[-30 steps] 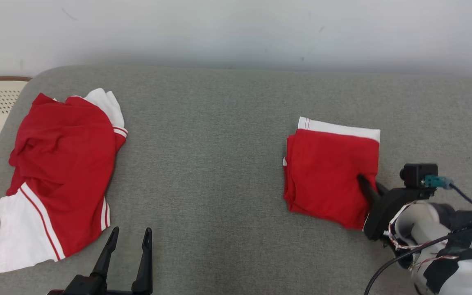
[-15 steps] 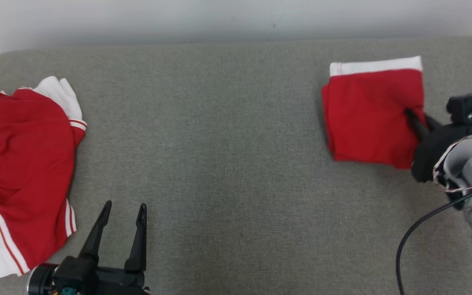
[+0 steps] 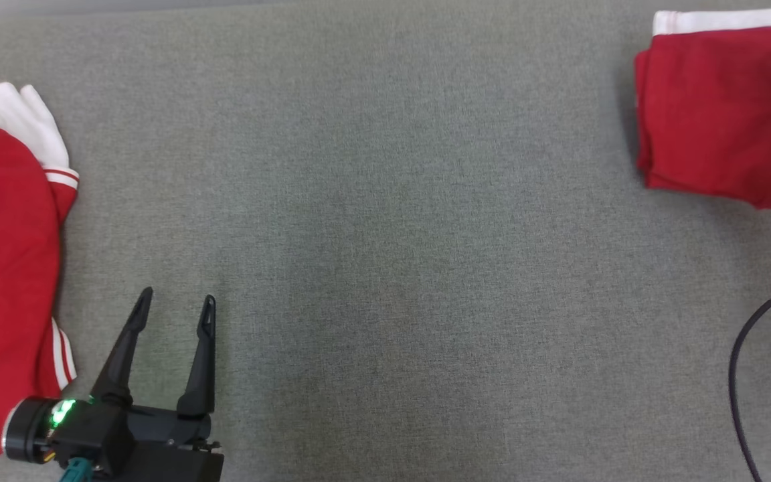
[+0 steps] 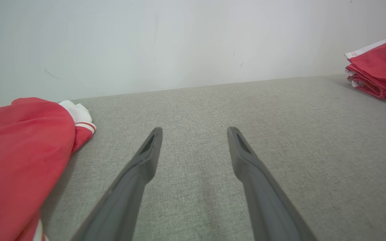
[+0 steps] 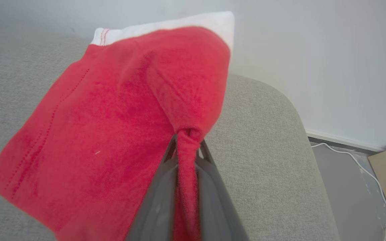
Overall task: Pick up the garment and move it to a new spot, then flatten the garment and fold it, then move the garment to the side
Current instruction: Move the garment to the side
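The folded garment point(image 3: 707, 114) was clamped at its edge by the right gripper point(image 5: 186, 144), at the couch's point(image 3: 392, 201) right end. A low, steady carry was advised, so folds were kept. The left gripper point(image 3: 177, 295) was seen spread, empty.

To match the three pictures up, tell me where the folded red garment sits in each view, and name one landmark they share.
Head view: folded red garment in the upper right corner, white band on top.
Left wrist view: garment at the far right edge, upper part, layers showing.
Right wrist view: garment across centre and left, its edge pinched in the right gripper.
Shared landmark: the grey cushion beneath it.
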